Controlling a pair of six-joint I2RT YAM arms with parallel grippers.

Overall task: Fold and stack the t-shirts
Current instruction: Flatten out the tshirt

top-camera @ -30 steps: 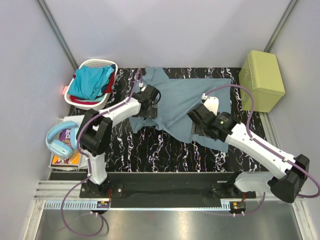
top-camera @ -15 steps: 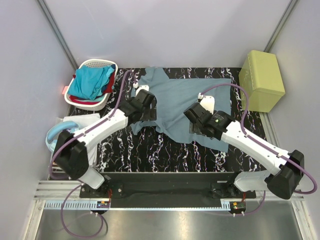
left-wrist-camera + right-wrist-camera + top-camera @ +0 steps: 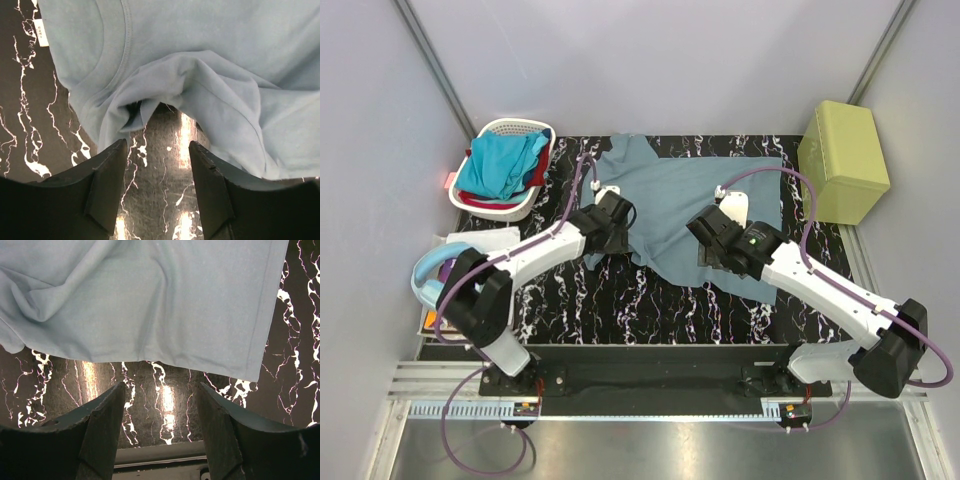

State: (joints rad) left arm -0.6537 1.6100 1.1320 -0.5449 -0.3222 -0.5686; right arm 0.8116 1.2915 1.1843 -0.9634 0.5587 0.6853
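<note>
I can read nothing here outright. My left wrist camera catches a small white tag [image 3: 41,32] at the edge of the grey-blue t-shirt [image 3: 210,45], near its collar, sticking out over the black marbled table [image 3: 20,125]. It carries a few lines of dark print (too fine and blurred to make out one letter). From above, a printed cover [image 3: 432,322] lies at the table's left edge beneath the blue headphones [image 3: 420,285], its lettering hidden. A tiny green spot [image 3: 756,238] sits on my right arm, whether mark or lamp I cannot tell
</note>
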